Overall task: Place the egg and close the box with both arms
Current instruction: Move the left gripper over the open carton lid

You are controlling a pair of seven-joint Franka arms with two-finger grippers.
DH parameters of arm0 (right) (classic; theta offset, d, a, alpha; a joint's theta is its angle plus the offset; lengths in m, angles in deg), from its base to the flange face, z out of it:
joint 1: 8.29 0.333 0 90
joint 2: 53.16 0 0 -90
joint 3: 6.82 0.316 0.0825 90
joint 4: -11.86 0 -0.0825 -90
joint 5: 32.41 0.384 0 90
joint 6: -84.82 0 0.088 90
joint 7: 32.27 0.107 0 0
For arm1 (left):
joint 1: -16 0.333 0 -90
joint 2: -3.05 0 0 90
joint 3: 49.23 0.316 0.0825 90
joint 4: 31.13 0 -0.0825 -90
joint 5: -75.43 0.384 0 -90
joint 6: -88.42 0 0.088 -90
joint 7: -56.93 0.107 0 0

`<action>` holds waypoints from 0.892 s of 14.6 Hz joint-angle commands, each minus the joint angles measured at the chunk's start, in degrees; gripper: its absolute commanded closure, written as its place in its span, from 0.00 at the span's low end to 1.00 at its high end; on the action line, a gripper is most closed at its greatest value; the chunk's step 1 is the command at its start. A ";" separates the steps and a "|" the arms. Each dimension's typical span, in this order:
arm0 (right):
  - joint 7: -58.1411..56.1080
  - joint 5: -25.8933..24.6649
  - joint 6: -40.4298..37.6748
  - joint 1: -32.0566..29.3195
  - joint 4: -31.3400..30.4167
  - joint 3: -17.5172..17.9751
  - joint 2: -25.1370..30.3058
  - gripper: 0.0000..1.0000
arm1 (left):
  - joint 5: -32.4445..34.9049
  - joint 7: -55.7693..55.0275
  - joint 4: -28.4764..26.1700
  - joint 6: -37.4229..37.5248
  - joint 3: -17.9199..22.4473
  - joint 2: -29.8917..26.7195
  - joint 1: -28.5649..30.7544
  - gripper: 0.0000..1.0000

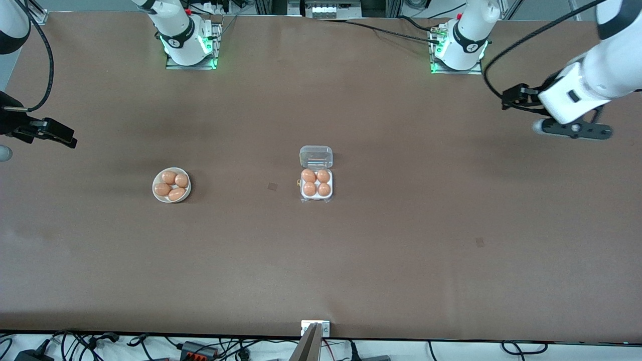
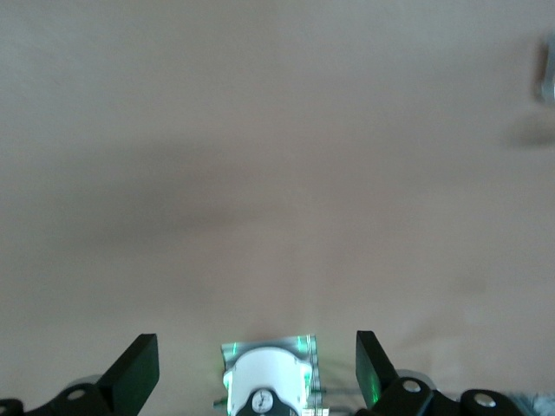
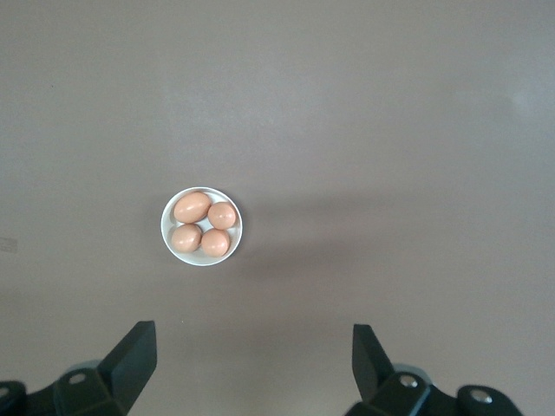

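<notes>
Two glossy white jointed arms (image 1: 602, 70) with black joint bands, looping black cables, green-lit bases and matte black two-finger tools (image 3: 251, 368).

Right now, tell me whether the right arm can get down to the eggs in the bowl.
Probably yes: the right end effector hangs open over bare table toward its own end, and nothing covers the bowl.

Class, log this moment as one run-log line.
box: four eggs, lid up | bowl: four eggs | left gripper: open, moving | right gripper: open, waiting
</notes>
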 commanded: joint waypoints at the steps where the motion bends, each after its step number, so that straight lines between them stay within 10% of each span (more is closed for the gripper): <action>1: -0.96 0.24 0.10 0.41 -0.16 -0.19 0.09 0.00 | -0.51 1.98 3.18 2.60 -0.31 2.93 -3.35 0.30; 2: -0.96 0.24 0.10 0.50 -0.16 -0.19 0.17 0.00 | -1.82 1.90 3.53 2.60 -0.22 4.16 -4.32 0.61; 4: -0.96 0.33 0.19 0.50 -0.16 -0.19 0.00 0.00 | -4.02 -0.12 3.18 2.25 -0.22 5.74 -7.57 0.84; 13: -2.27 0.33 0.10 0.23 -0.16 -0.28 -0.27 0.00 | -11.41 -27.85 -7.09 -18.27 -1.63 11.36 -28.73 0.99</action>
